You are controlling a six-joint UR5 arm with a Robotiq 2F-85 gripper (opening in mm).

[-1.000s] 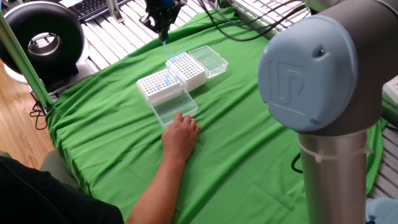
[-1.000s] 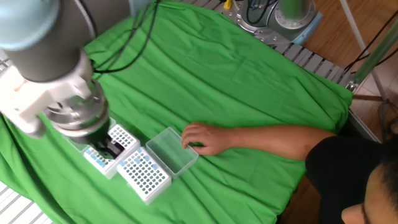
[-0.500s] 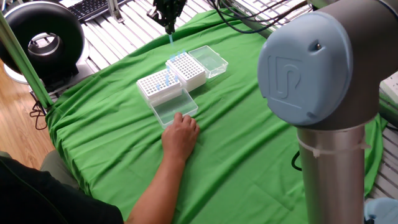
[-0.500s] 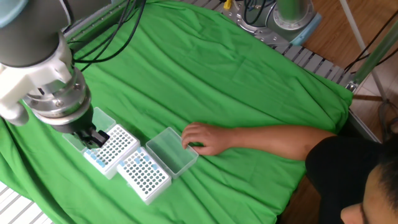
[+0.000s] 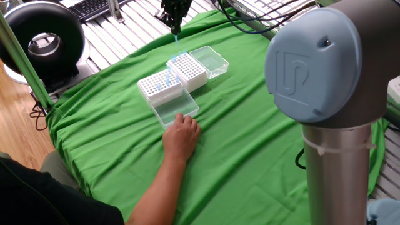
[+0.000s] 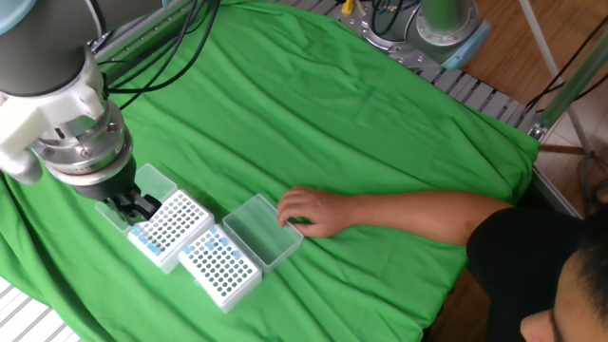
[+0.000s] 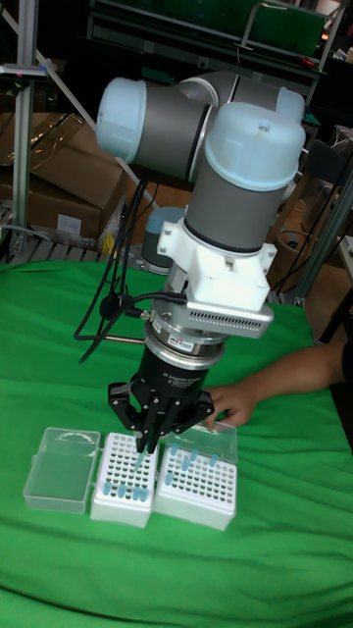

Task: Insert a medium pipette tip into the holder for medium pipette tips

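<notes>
My gripper [image 5: 175,26] is shut on a thin blue medium pipette tip [image 5: 177,39] that points down. It hangs over the far end of the holder for medium pipette tips [image 5: 186,70], a white block with a dense grid of small holes. The tip's end is several centimetres above the holder's top and apart from it. That holder's clear lid [image 5: 210,60] lies open beside it. In the other fixed view my gripper [image 6: 141,211] covers the holder's [image 6: 176,226] left corner. In the tall fixed view the gripper [image 7: 147,444] hovers over the holder [image 7: 123,478].
A second white rack [image 5: 159,85] with blue tips stands against the holder. A person's hand [image 5: 181,134] rests on that rack's clear lid [image 5: 176,107], the forearm [image 6: 418,214] lying across the green cloth. A black ring-shaped device [image 5: 44,37] sits at the far left.
My gripper has shifted with the tip sideways toward the holder's open lid. The person's hand and both racks have stayed put.
</notes>
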